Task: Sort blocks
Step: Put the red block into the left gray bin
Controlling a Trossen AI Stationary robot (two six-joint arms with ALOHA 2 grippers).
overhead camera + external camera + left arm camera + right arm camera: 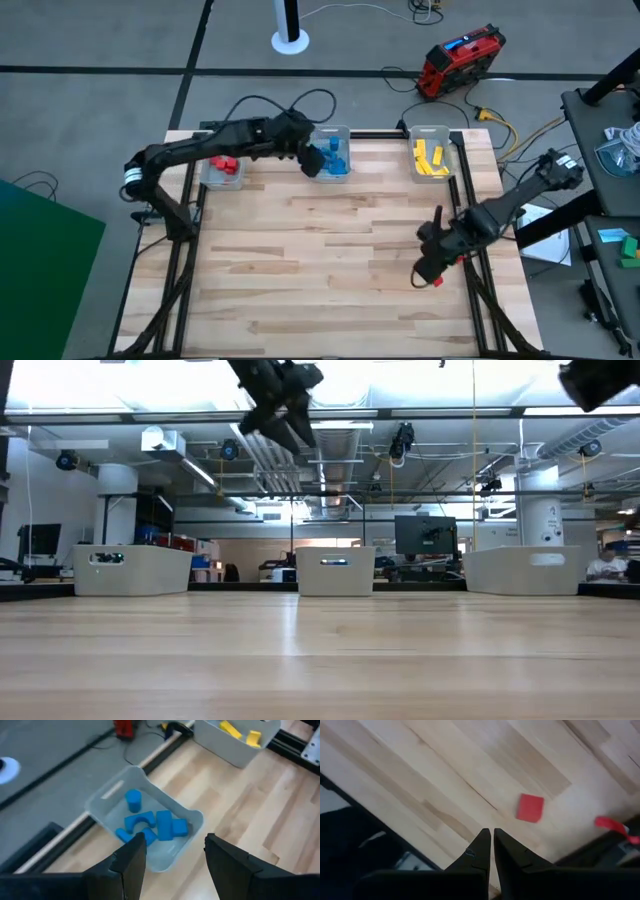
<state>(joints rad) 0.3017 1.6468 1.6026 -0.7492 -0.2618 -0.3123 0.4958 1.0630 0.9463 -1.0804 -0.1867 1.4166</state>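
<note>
My left gripper [175, 842] hangs open over the middle bin [107, 795], high above the table in the low view [280, 420]. Several blue blocks [160, 822] lie on that bin's floor, and nothing is between the fingers. At the far left a bin [207, 175] holds red blocks [226, 164]. At the far right another bin [447, 160] holds yellow blocks [430, 160]. One red block [530, 807] lies flat on the table near its right edge [437, 283]. My right gripper [492, 834] is shut just beside it, holding nothing.
The three bins stand in a row along the table's far edge. A small red strip [615, 826] shows at the table's right edge beyond the red block. The wide middle of the wooden table [330, 260] is bare boards.
</note>
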